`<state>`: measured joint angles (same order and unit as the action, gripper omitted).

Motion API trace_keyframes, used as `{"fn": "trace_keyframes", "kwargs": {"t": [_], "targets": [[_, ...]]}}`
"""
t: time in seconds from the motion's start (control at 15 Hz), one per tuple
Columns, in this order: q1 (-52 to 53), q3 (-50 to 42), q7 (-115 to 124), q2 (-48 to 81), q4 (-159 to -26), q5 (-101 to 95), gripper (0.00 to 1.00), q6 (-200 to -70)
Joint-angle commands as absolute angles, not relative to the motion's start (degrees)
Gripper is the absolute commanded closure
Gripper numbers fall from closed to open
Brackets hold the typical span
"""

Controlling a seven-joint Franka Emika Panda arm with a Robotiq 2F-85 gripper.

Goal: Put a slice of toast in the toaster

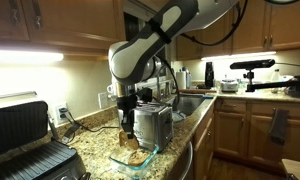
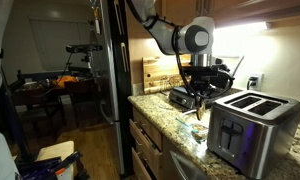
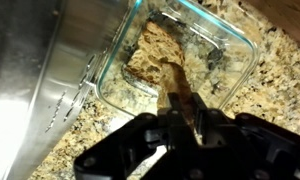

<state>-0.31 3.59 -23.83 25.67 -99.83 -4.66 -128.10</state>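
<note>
a slice of toast (image 3: 178, 92), golden-brown and rough-crumbed, is seen edge-on, pinched between the dark fingers of the gripper (image 3: 187, 118), which is clenched on it. it is held just above a clear square glass dish (image 3: 237, 52) with rounded corners, in which more browned bread (image 3: 145, 62) is laid. the dish is set near the front edge of the speckled granite counter (image 1: 95, 148), just beside the boxy brushed-steel toaster (image 1: 153, 125).

The arm (image 1: 140, 50) reaches steeply down, its end effector (image 3: 185, 100) pinched nearly closed.
</note>
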Motion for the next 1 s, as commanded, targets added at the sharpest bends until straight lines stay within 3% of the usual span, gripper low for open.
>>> {"fn": "trace_keyframes", "kwargs": {"t": [0.0, 0.93], "targets": [[-0.7, 3.3, -21.8, 19.6, -106.3, -5.2, 0.91, -131.6], [-1.5, 1.3, -20.7, 7.6, -116.2, -5.0, 0.91, -137.9]]}}
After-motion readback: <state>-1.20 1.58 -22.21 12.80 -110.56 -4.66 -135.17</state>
